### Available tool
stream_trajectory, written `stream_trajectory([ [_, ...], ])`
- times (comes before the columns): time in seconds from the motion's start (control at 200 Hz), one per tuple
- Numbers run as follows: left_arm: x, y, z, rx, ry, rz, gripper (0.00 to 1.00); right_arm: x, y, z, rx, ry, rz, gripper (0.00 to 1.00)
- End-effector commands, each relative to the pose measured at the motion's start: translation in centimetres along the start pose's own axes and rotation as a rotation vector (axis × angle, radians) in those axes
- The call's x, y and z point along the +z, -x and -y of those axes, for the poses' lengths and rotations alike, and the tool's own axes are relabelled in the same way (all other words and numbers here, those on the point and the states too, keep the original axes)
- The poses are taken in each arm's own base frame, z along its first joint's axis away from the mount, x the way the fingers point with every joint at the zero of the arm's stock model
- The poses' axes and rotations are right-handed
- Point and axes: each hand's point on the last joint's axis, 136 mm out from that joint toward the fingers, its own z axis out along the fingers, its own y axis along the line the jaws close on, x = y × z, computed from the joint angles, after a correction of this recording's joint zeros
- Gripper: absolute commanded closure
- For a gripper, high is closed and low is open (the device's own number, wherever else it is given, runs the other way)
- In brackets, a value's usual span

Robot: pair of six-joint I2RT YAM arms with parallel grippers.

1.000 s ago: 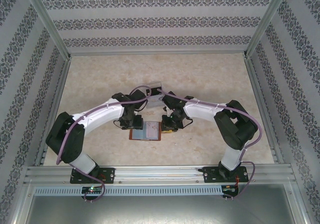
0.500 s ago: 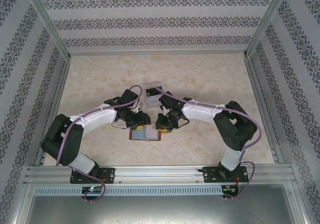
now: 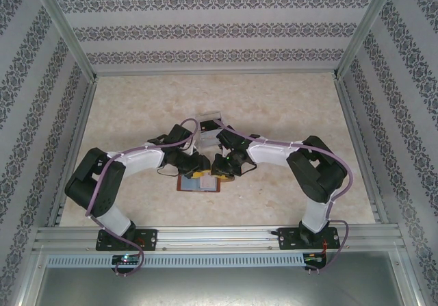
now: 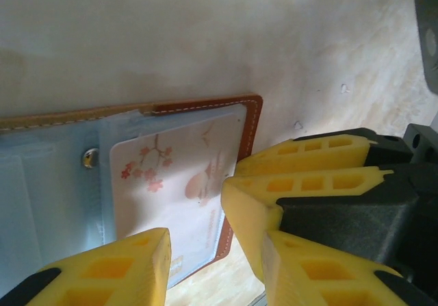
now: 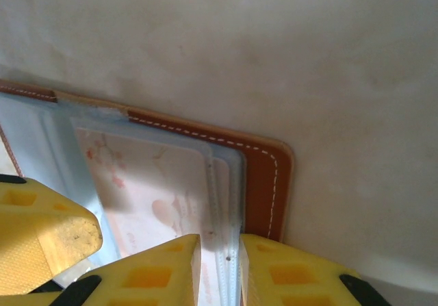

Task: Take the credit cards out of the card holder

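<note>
Beneath card holder (image 3: 198, 186), marbled tabletop (image 3: 287, 107); patterned walls (image 3: 219, 29)

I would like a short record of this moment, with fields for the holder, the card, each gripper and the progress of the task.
card holder: open, lying flat on the table
credit card: blossom print, inside a clear pocket
left gripper: jaws apart, above the card's near corner
right gripper: jaws narrow, at the pocket's edge; grip unclear
progress: this card is not yet out
</note>
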Motion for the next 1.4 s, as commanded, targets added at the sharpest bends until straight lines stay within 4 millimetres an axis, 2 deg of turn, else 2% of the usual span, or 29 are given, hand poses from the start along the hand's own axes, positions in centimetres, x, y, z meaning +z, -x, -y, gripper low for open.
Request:
stream_trajectory([
  [0.0, 0.3, -0.1, -0.9, -0.012, 0.016, -0.010, 0.61, 0.8, -0.1, -0.4, 0.000, 0.015, -0.001, 0.76],
  [0.56, 0.4, -1.0, -2.8, -0.007, 0.099, -0.044, 0.60, 1.2, -0.1, 1.4, 0.018, -0.041, -0.010, 0.76],
  [0.839, -0.4, -0.9, -3.3, 0.015, 0.163, -0.043, 0.58, 1.3, -0.4, 1.6, 0.020, -0.046, -0.018, 0.77],
  [1.199, -1.0, 0.0, -0.8, 0.041, 0.091, -0.015, 0.57, 0.4, -0.3, 0.7, 0.005, -0.016, 0.000, 0.76],
  [1.394, -1.1, 0.0, -0.6, 0.032, 0.077, -0.003, 0.63, -0.7, -0.3, -0.4, -0.007, 0.016, 0.026, 0.80],
])
